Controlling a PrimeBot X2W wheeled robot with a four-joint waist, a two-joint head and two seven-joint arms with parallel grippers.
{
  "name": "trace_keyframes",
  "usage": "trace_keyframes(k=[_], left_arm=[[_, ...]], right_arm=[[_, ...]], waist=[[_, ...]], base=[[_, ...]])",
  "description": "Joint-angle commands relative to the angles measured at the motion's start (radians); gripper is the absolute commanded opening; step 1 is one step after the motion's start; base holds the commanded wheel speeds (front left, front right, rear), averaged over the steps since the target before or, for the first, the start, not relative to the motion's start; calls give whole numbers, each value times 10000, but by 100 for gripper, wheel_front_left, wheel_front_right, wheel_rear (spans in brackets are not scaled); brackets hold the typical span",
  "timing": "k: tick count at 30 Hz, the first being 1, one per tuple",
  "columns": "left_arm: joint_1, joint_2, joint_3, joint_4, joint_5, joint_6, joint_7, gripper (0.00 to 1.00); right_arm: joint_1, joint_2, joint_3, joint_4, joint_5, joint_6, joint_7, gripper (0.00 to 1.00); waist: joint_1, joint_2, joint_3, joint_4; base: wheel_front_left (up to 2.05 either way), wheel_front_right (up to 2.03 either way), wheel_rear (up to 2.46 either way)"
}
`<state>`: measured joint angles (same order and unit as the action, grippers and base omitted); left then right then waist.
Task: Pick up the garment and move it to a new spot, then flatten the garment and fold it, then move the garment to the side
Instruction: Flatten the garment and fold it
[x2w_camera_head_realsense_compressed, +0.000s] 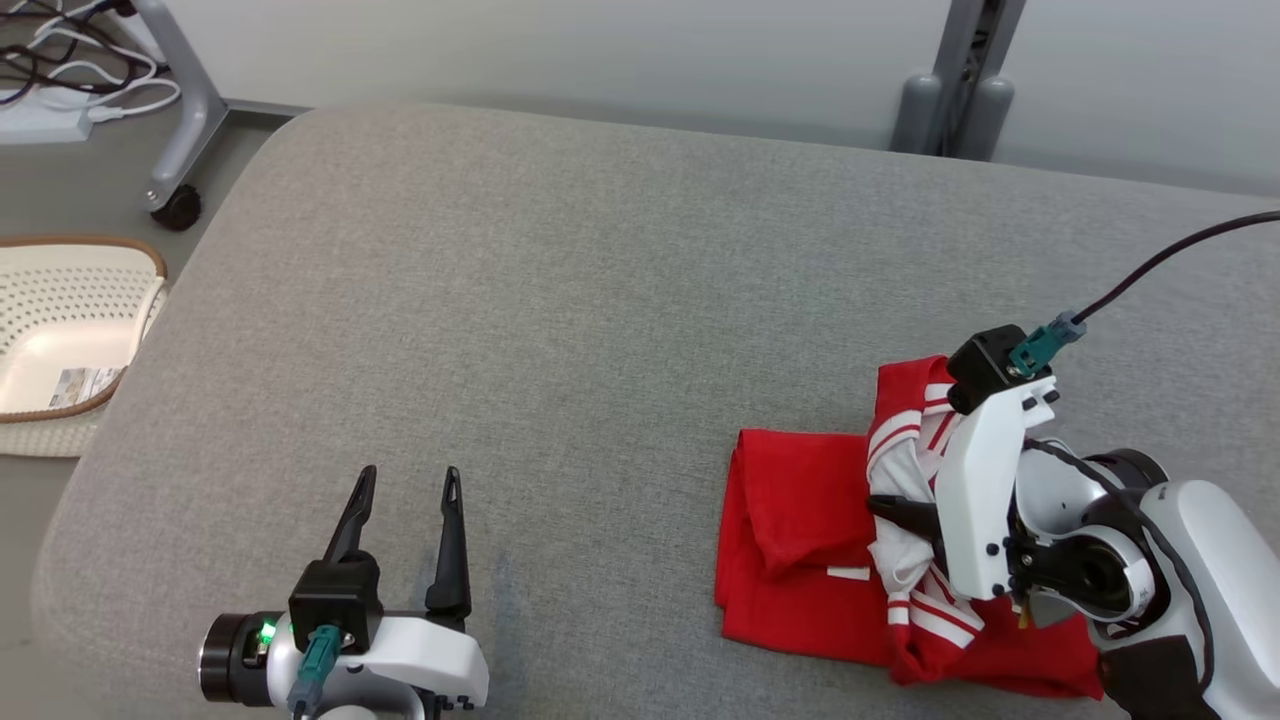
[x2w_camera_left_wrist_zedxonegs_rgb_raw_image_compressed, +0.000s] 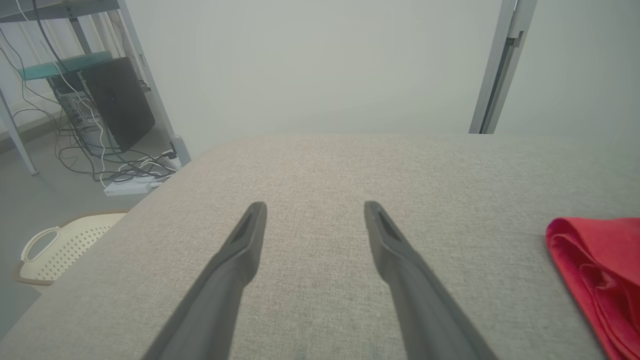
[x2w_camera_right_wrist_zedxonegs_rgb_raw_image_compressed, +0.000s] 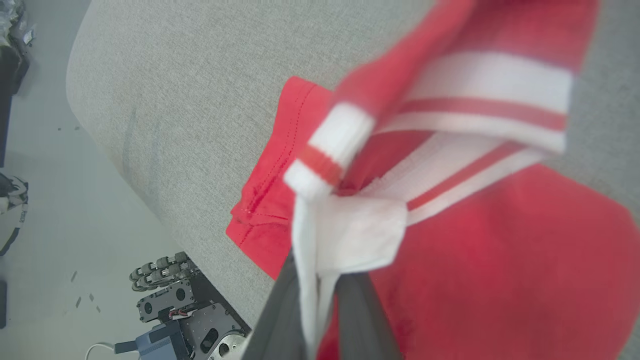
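Our right gripper (x2w_camera_head_realsense_compressed: 885, 508) pinches the jersey (x2w_camera_head_realsense_compressed: 800, 520) at near right, probably to lift it; our left gripper (x2w_camera_head_realsense_compressed: 410, 472) hovers open, well apart.

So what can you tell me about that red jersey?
The jersey is red cloth with white parts, red-and-white striped trim and a small white label. It lies crumpled and partly folded near the right front of the grey cushioned surface. The right gripper is shut on a bunched white part of it.
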<state>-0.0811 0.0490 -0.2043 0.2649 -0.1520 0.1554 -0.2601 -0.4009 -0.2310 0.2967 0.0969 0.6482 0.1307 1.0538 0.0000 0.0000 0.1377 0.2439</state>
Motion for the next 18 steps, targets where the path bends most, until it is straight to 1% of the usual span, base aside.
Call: trace_keyframes(k=[1, 11, 17, 18], left_arm=[[-158, 39, -18, -14, -65, 43, -46, 100], [-340, 39, -333, 149, -90, 109, -46, 100], [-310, 37, -410, 187, -150, 113, -46, 100], [-327, 37, -431, 198, -156, 107, -46, 100]], right_arm=[[-124, 28, 24, 71, -74, 3, -102, 0], [-494, 151, 290, 761, 11, 3, -516, 0], [-625, 190, 489, 1224, -82, 3, -786, 0], [-666, 181, 479, 1294, -140, 3, -914, 24]], waist=[[0, 0, 87, 119], [0, 0, 360, 729], [0, 0, 450, 977], [0, 0, 465, 1009]], base=[[0, 0, 0], [0, 0, 0], [0, 0, 0], [0, 0, 0]])
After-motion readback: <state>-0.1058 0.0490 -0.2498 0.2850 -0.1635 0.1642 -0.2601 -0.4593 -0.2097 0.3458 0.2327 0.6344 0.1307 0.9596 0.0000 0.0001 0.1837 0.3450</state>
